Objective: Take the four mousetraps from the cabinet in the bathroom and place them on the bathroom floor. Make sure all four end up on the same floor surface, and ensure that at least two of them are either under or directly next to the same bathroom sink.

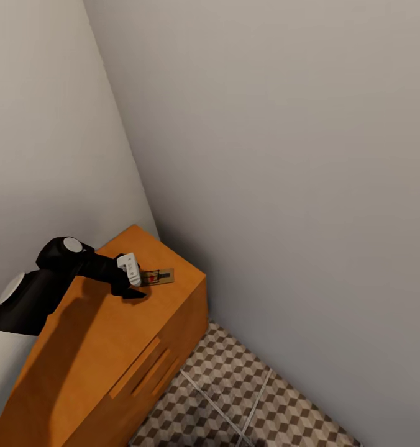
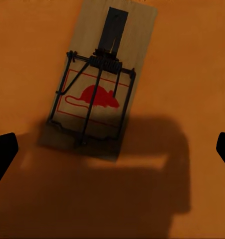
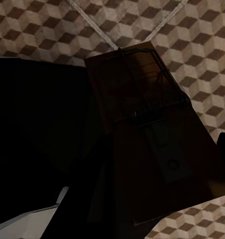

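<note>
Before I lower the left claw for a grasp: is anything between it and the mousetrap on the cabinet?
Nothing visible. The mousetrap lies alone on the cabinet top, just ahead of the open left claw, with only bare wood between them.

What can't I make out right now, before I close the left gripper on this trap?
- Head view: one left gripper fingertip is hidden behind the wrist, so its gap to the mousetrap on the cabinet is unclear.
- Left wrist view: both fingers are cut off by the picture's side edges.
- Right wrist view: a second mousetrap sits near the lens in deep shadow; whether the right gripper grips it cannot be told.
</note>
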